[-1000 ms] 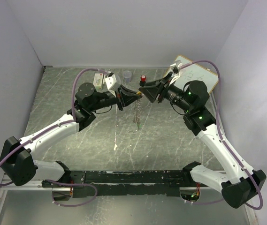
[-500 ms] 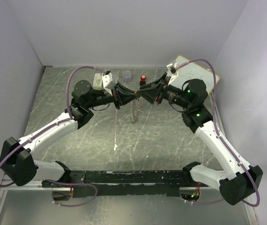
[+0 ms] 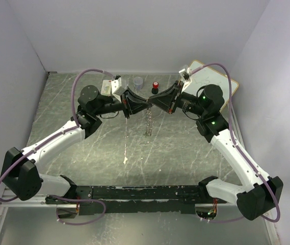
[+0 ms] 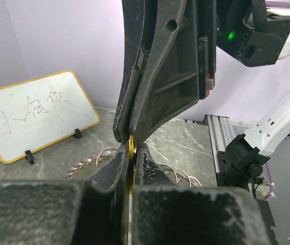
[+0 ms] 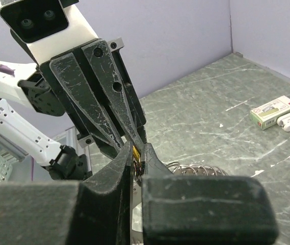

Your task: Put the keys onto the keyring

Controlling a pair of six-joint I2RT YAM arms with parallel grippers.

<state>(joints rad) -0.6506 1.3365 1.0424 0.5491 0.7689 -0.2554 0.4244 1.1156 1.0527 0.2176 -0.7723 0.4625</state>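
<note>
My left gripper and right gripper meet tip to tip above the middle back of the table. The left gripper is shut on the yellow key, a thin yellow strip between its fingers. Facing it, the right gripper is shut too, with the same yellow key showing between its fingertips and bits of wire just below. The silvery keyring hangs straight down from that meeting point. Its loops show behind the left fingers and beside the right ones.
A whiteboard leans at the back right. A grey cup and a red-capped black knob stand just behind the grippers. A small white box lies at the back left. Walls close off three sides.
The right gripper's jaws have closed onto the spot where the left gripper holds the yellow key. Both arms have held nearly still, and the keyring still hangs below.
</note>
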